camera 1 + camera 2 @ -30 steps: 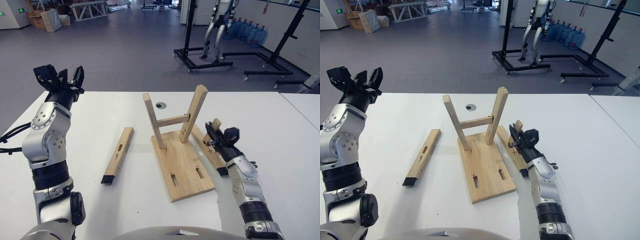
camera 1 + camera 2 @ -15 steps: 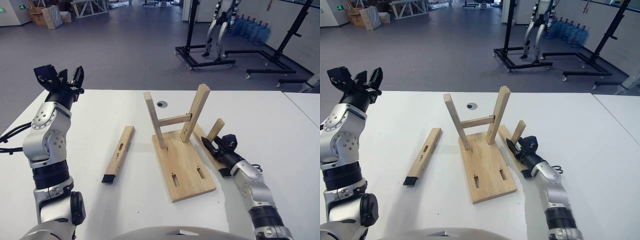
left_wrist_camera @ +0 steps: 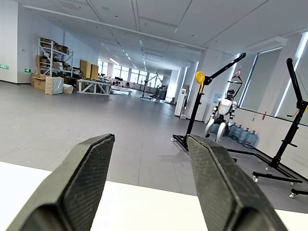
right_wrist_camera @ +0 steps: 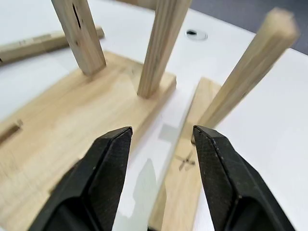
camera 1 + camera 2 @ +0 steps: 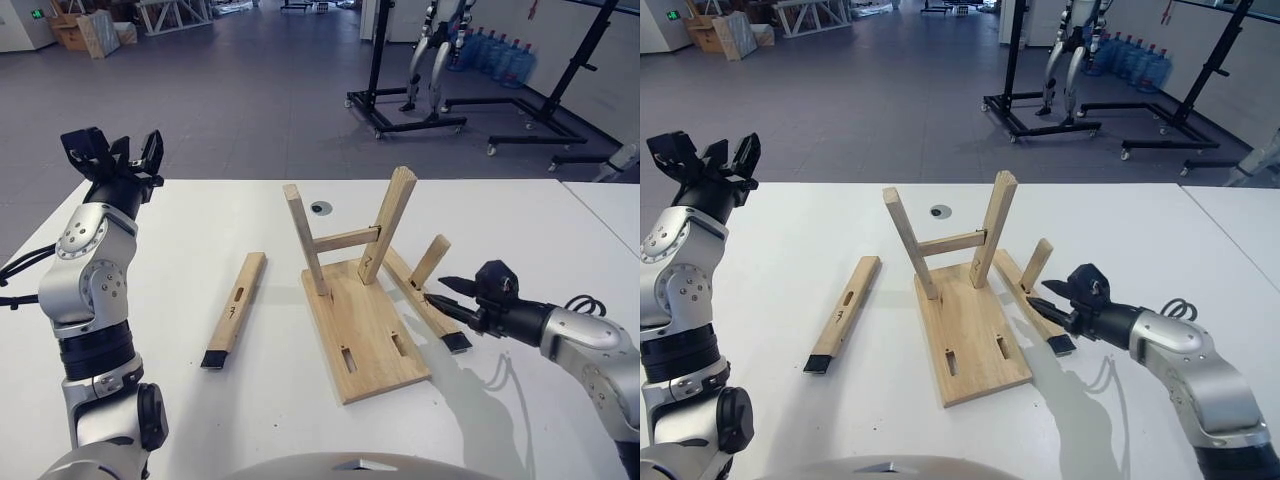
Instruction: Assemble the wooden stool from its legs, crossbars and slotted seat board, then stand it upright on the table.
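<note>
From the head, the right gripper (image 5: 440, 292) is open and empty. Its tips are close to the leg (image 5: 408, 282) lying on the counter (image 5: 200, 230) just beside the seat board (image 5: 372, 345). The leg's long axis runs away from the robot, and a short crossbar (image 5: 433, 260) rises tilted from it. The left gripper (image 5: 110, 152) is raised, open, empty. The left wrist view shows its fingers (image 3: 82, 187) well apart. In the right wrist view the open fingers frame the lying leg; contact I cannot tell.

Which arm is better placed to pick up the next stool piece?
The right. The open right gripper hovers just beside the leg lying next to the seat board. The left gripper is raised far off to the left, away from every part.
</note>
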Controlling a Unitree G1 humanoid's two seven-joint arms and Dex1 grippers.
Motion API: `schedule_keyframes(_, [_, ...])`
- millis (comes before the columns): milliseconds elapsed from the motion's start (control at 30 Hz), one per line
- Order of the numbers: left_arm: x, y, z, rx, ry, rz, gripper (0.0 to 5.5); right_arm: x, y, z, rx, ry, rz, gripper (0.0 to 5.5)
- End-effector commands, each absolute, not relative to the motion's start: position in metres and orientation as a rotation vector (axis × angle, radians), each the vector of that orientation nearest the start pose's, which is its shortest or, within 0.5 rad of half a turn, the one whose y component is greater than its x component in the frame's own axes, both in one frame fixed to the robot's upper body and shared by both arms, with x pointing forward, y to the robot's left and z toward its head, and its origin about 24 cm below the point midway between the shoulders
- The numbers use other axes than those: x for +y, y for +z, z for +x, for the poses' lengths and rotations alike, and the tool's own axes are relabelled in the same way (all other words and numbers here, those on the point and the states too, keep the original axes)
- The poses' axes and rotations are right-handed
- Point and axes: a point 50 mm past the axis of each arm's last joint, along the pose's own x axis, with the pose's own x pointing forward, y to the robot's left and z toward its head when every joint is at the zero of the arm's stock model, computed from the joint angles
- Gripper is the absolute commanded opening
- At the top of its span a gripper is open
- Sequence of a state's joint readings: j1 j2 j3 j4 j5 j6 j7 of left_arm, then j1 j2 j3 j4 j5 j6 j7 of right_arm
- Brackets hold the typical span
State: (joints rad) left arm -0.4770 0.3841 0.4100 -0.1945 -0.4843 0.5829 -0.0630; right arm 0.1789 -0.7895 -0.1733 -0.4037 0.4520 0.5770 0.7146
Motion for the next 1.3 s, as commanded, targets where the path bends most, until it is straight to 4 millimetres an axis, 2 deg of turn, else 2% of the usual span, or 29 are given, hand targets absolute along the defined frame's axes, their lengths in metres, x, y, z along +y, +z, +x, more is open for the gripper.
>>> schedule_keyframes(33, [0.254, 0.205, 0.298, -0.205, 0.04, -0.162, 2.75, -0.253, 0.091, 0.209, 0.459, 0.576, -0.297, 2.34])
schedule_keyframes(233, [0.251, 0.203, 0.297, -0.203, 0.033, -0.163, 2.75, -0.235, 0.073, 0.204, 0.505, 0.585, -0.212, 2.34])
schedule_keyframes(300, [0.25, 0.203, 0.297, -0.202, 0.031, -0.164, 2.75, -0.235, 0.066, 0.203, 0.526, 0.567, -0.222, 2.34])
schedule_keyframes(533, [0.247, 0.202, 0.299, -0.202, 0.023, -0.168, 2.75, -0.253, 0.04, 0.202, 0.578, 0.538, -0.476, 2.34])
schedule_keyframes(633, [0.247, 0.202, 0.299, -0.202, 0.02, -0.17, 2.75, -0.259, 0.036, 0.202, 0.584, 0.564, -0.574, 2.34])
schedule_keyframes(867, [0.247, 0.202, 0.299, -0.202, 0.024, -0.173, 2.75, -0.282, 0.05, 0.212, 0.551, 0.561, -0.689, 2.34])
schedule_keyframes(1033, [0.246, 0.202, 0.3, -0.202, 0.018, -0.175, 2.75, -0.279, 0.062, 0.225, 0.473, 0.595, -0.698, 2.34])
schedule_keyframes(1133, [0.245, 0.203, 0.301, -0.203, 0.014, -0.173, 2.75, -0.267, 0.08, 0.233, 0.389, 0.631, -0.629, 2.34])
schedule_keyframes(1300, [0.246, 0.205, 0.302, -0.206, 0.013, -0.17, 2.75, -0.26, 0.125, 0.243, 0.282, 0.632, -0.527, 2.34])
